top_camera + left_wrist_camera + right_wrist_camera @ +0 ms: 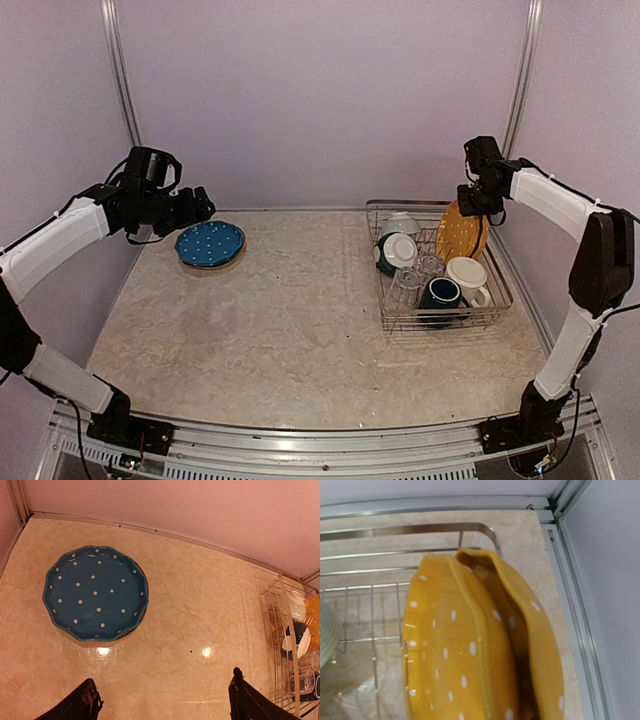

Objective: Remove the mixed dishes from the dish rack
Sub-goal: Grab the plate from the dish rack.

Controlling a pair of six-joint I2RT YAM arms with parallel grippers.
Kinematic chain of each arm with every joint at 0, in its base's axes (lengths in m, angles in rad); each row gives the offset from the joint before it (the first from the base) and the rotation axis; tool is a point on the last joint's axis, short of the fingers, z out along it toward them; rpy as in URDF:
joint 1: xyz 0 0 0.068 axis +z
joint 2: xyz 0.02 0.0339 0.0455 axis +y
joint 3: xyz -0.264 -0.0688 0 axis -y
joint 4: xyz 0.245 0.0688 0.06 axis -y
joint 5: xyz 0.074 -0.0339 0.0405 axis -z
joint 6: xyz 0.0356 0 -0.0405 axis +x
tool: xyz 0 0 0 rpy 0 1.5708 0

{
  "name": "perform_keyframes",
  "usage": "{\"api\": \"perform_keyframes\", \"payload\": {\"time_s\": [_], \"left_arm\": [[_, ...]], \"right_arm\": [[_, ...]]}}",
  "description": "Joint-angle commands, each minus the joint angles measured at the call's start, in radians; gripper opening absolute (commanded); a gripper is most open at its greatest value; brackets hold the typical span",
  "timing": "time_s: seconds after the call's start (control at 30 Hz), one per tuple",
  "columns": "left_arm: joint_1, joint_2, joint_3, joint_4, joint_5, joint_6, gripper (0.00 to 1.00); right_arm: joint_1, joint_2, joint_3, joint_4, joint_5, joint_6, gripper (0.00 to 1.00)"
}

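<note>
Left gripper jaws spread, empty; right gripper at the yellow plates, jaw state unclear. Two nested plates risk lifting together, one dropping.

The bench has a smooth, glossy beige marbled surface that mirrors the lamps. On it, well left of the dish rack, lies a blue plate of shiny glazed ceramic with white dots. The dish rack is thin, bright silver metal wire. Inside it, yellow plates show the same glossy dotted glaze; clear glasses look like transparent glass. The cream mug and navy mug appear smooth and glazed.
</note>
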Motion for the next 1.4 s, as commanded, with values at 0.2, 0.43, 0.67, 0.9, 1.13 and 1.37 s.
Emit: {"api": "perform_keyframes", "payload": {"time_s": [0.2, 0.43, 0.67, 0.9, 1.13, 1.37], "left_arm": [[-0.006, -0.006, 0.009, -0.016, 0.011, 0.016, 0.86], [-0.007, 0.0, 0.005, -0.016, 0.018, 0.016, 0.86], [-0.007, 0.011, 0.004, -0.022, 0.024, 0.013, 0.86], [-0.007, 0.002, 0.0, -0.018, 0.029, 0.009, 0.86], [-0.006, 0.009, 0.002, -0.011, 0.042, 0.007, 0.86], [-0.007, 0.012, 0.006, -0.016, 0.046, -0.001, 0.86]], "right_arm": [[0.015, 0.091, 0.032, -0.019, 0.096, 0.004, 0.41], [0.016, 0.134, 0.039, 0.002, 0.066, 0.007, 0.42], [0.016, 0.143, 0.032, 0.046, -0.035, 0.018, 0.4], [0.024, 0.113, -0.004, 0.073, -0.117, 0.039, 0.37], [0.031, 0.104, -0.042, 0.093, -0.033, 0.036, 0.36], [0.031, 0.122, -0.026, 0.12, -0.048, 0.046, 0.23]]}}
